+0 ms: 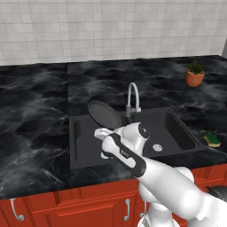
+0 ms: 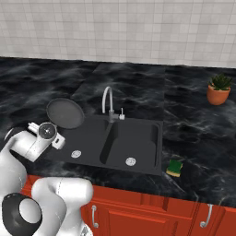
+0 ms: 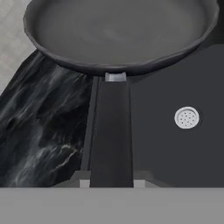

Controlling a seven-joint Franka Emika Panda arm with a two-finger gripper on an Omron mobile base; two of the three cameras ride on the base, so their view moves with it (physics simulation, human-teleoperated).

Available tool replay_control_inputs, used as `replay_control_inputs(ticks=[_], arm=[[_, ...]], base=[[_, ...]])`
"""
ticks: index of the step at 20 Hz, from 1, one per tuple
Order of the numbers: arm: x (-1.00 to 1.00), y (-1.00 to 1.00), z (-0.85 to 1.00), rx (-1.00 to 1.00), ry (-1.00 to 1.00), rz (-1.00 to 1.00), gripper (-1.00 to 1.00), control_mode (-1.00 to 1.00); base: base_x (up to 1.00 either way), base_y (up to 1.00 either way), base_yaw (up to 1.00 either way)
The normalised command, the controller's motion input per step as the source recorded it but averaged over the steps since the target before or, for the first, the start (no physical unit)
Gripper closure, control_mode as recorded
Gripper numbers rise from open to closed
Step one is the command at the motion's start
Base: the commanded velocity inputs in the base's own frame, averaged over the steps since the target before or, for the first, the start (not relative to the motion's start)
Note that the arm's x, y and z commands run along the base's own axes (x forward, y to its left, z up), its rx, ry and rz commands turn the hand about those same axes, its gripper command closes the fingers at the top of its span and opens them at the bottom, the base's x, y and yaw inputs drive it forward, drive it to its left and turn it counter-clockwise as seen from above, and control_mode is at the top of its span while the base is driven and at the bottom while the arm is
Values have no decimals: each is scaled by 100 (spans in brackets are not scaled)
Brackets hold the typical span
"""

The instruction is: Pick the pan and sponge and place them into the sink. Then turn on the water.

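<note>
Over the sink's (image 1: 177,128) left basin, the gripper (image 3: 112,181) pinches the pan (image 1: 104,114) by its handle.

We see the pan (image 2: 65,113) tilted up over the sink's (image 2: 138,138) left basin, at its back-left corner, with the gripper (image 2: 56,137) at its handle end. The sponge (image 2: 175,167) sits on the tabletop (image 2: 198,133) just right of the sink. Faucet (image 2: 108,103) behind the divider, potted plant (image 2: 218,89) far right.

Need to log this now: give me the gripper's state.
Gripper: closed on the pan by its handle, over the sink.
</note>
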Motion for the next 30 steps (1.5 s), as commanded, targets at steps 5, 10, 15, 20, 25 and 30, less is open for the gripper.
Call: replay_control_inputs(ticks=[5,10,15,20,25,30], arm=[[1,0,24,6,4,-13,100,-100],[0,0,12,8,7,-15,100,-100],[0,0,0,2,16,-13,100,-100],[4,0,0,2,23,-11,100,-100],[17,0,0,4,26,-11,100,-100],[22,0,0,9,25,-8,100,-100]], base=[[0,0,0],[0,0,0],[0,0,0],[0,0,0],[0,0,0],[0,0,0]])
